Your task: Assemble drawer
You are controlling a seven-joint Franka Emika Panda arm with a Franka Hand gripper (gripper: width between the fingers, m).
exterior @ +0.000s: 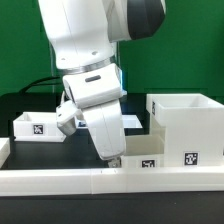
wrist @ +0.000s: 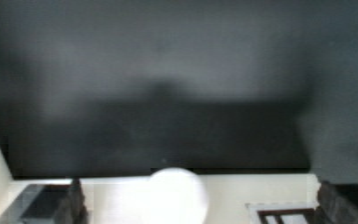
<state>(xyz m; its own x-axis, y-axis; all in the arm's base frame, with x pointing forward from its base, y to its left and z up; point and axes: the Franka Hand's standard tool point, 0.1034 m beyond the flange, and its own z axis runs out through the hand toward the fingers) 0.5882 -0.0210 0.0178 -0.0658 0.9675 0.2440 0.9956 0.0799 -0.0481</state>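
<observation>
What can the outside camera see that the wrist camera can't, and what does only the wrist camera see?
Only the exterior view shows the robot arm, a small tray and the tall housing. Only the wrist view shows a blurry white round thing between the wide-apart fingers. Both show the black table.

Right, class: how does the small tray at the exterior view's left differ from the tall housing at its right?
The small tray is shallow and low; the housing is tall and far bulkier. The tray sits back from the long rail, dark table between; the housing stands right behind it. Both are white, open-topped, with a black-and-white tag on the front wall.
</observation>
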